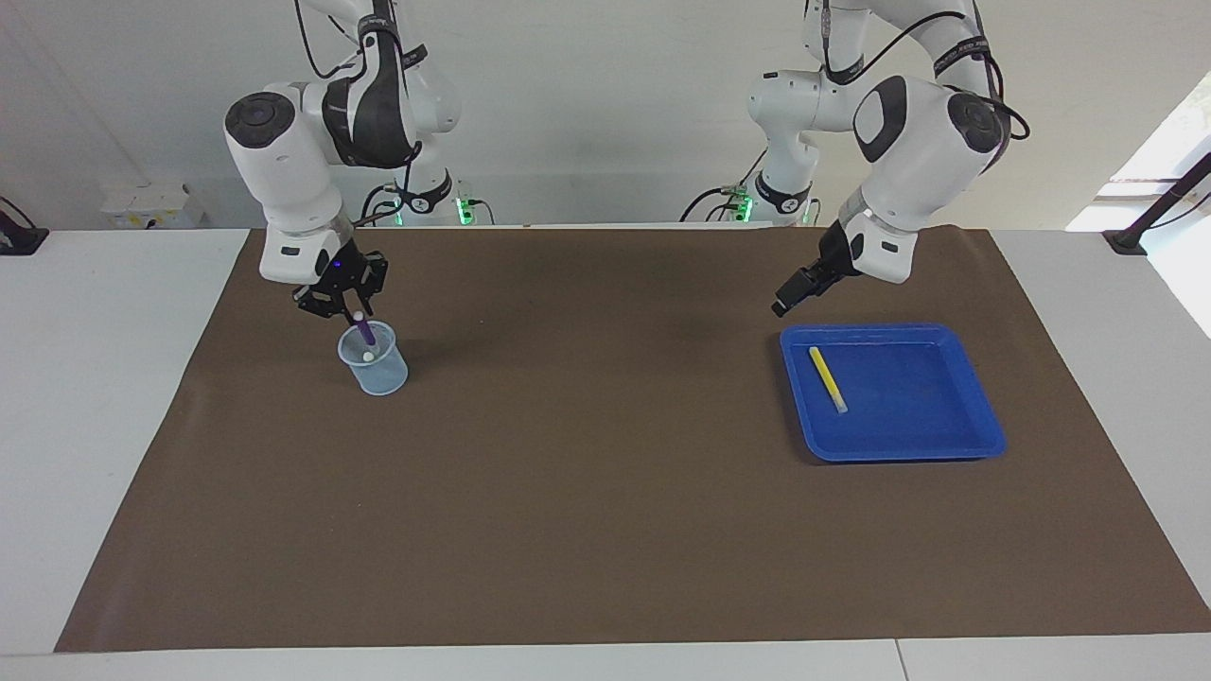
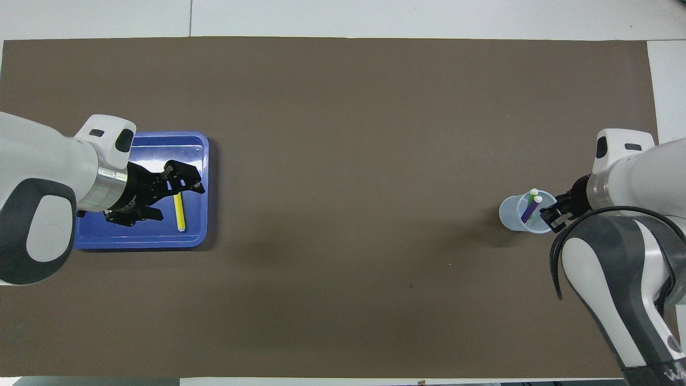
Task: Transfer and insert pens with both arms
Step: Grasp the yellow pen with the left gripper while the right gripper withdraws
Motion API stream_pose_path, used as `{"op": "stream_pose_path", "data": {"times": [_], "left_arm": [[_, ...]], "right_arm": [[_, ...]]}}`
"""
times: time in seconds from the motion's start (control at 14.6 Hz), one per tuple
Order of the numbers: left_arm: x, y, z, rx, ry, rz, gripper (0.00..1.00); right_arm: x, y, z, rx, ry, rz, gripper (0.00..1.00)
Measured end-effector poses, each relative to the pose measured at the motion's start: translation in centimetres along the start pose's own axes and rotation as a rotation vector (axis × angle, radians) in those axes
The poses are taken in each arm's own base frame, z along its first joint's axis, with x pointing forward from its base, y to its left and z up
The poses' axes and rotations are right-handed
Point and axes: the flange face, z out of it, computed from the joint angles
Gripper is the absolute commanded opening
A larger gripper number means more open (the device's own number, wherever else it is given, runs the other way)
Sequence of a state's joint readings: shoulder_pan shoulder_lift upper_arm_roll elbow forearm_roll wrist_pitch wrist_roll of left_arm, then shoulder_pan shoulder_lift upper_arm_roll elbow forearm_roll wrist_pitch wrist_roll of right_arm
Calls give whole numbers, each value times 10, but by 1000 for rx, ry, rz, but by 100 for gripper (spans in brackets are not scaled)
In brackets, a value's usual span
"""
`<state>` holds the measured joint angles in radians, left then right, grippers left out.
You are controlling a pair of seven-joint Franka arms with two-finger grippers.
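A yellow pen (image 1: 827, 378) (image 2: 180, 212) lies in the blue tray (image 1: 984, 426) (image 2: 205, 225) toward the left arm's end of the table. My left gripper (image 1: 783, 305) (image 2: 179, 199) hangs open above the tray, over the pen, holding nothing. At the right arm's end stands a clear cup (image 1: 380, 380) (image 2: 508, 217) with a purple pen (image 1: 365, 333) (image 2: 529, 210) and a green pen (image 2: 530, 197) leaning in it. My right gripper (image 1: 352, 310) (image 2: 552, 215) is just over the cup, at the purple pen's upper end.
A brown mat (image 1: 605, 492) (image 2: 343, 134) covers most of the white table (image 1: 104, 397). The cup and the tray are the only things standing on it, a wide stretch of mat apart.
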<state>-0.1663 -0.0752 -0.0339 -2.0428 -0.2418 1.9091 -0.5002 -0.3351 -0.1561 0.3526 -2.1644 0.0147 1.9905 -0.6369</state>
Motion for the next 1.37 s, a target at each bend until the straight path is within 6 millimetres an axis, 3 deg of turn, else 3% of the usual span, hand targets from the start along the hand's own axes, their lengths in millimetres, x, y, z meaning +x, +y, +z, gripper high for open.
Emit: {"op": "stream_pose_path", "data": {"times": [0.21,0.34,0.48,0.69,0.82,1.37], "left_arm": [[32,-41,19,110,12,184,100],[48,-55,33,165,21,249,100],[58,-58,55,191,41,279,100],[64,-62,96,192,58,311,100],[68,-64,114,192,54,318,100],[79,-61,147,187,60,315,100]], "right_arm": [[-1,2,-1,0,0,4,100],[-4,4,-15,13,-16,12,100],[2,-1,-58,67,8,37,100],[7,-27,-126,232,50,187,100],[9,-42,-152,341,59,289,100],[19,-63,-151,650,3,671,100]]}}
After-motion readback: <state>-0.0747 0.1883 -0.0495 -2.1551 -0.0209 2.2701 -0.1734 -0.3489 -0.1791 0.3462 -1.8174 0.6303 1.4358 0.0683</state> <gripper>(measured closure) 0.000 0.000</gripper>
